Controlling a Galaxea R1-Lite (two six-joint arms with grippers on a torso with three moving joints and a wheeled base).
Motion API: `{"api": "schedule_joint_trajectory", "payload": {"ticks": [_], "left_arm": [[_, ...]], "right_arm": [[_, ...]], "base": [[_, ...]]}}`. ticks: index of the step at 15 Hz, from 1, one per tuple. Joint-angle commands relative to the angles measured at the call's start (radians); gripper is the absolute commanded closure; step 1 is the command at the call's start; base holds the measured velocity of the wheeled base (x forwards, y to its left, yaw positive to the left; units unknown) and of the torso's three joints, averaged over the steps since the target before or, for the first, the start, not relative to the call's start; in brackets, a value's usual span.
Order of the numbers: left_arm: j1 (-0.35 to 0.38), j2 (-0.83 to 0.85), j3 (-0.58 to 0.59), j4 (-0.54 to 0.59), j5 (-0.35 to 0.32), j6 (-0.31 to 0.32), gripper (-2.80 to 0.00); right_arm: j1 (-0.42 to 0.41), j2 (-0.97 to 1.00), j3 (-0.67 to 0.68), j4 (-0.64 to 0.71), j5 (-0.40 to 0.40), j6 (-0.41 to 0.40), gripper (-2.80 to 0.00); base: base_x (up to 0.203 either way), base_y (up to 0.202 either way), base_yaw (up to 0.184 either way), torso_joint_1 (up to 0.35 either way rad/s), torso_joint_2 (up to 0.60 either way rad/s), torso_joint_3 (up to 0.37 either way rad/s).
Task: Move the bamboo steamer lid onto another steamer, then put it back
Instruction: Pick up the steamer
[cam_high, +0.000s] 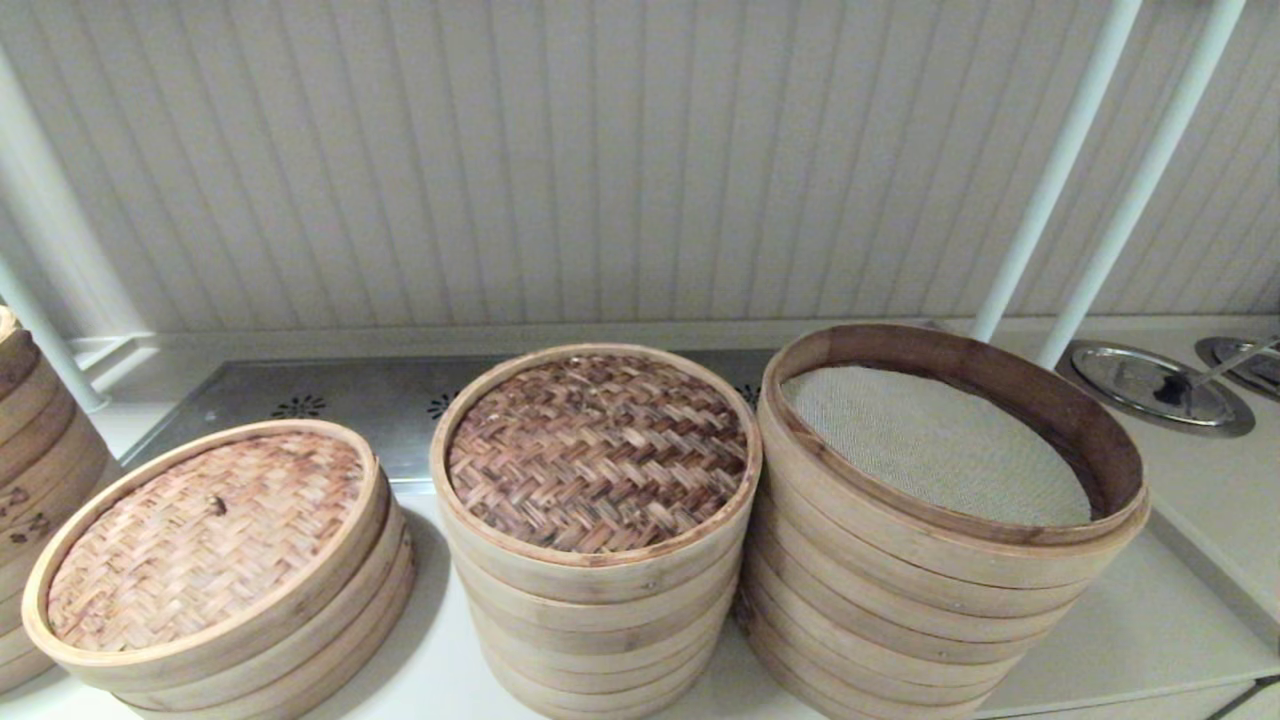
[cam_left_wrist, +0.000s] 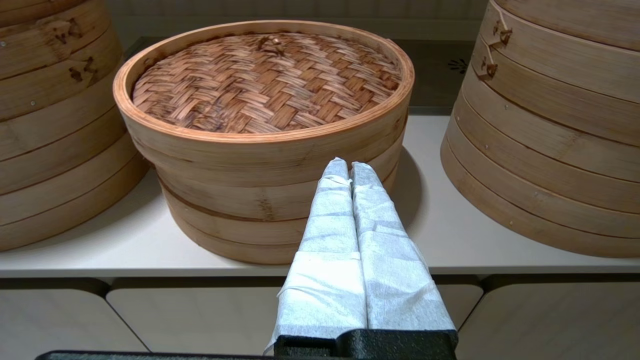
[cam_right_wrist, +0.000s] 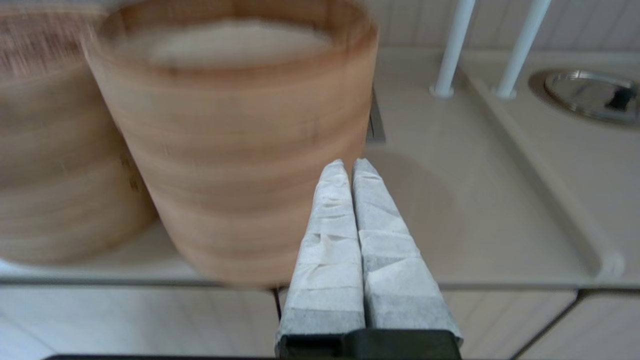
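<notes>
The dark brown herringbone lid (cam_high: 597, 450) rests on the narrower middle stack (cam_high: 595, 620). To its right stands the widest steamer (cam_high: 930, 610), uncovered, its beige mesh liner (cam_high: 930, 445) showing inside the darker top rim. Neither gripper shows in the head view. In front of the counter and off the low left stack, my left gripper (cam_left_wrist: 349, 163) is shut with nothing in it. My right gripper (cam_right_wrist: 349, 162) is likewise shut and empty, in front of the counter near the widest steamer (cam_right_wrist: 235, 145).
A low stack with a paler knobbed lid (cam_high: 205, 535) sits at the left, also seen from the left wrist (cam_left_wrist: 265, 80). Another stack (cam_high: 30, 450) stands at the far left edge. Two white poles (cam_high: 1100, 170) and round metal plates (cam_high: 1150, 385) are at the right.
</notes>
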Motion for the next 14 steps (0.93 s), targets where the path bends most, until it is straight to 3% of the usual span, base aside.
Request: {"api": "schedule_joint_trajectory", "payload": {"ticks": [1,5,7,10,14], "left_arm": [[0.000,0.000,0.000,0.000,0.000,-0.001,0.00],[0.000,0.000,0.000,0.000,0.000,-0.001,0.00],[0.000,0.001,0.000,0.000,0.000,-0.001,0.00],[0.000,0.000,0.000,0.000,0.000,-0.001,0.00],[0.000,0.000,0.000,0.000,-0.001,-0.001,0.00]], "right_arm": [[0.003,0.191,-0.116,-0.001,0.013,0.001,0.00],[0.009,0.536,-0.391,-0.001,0.107,0.007,0.00],[0.057,0.714,-0.548,0.000,0.136,0.015,0.00],[0.264,0.930,-0.768,0.005,0.112,0.078,0.00],[0.509,1.142,-0.903,-0.003,-0.049,0.107,0.00]], "base": [[0.000,0.000,0.000,0.000,0.00,0.000],[0.000,0.000,0.000,0.000,0.00,0.000],[0.000,0.000,0.000,0.000,0.00,0.000],[0.000,0.000,0.000,0.000,0.00,0.000],[0.000,0.000,0.000,0.000,0.00,0.000]]}}
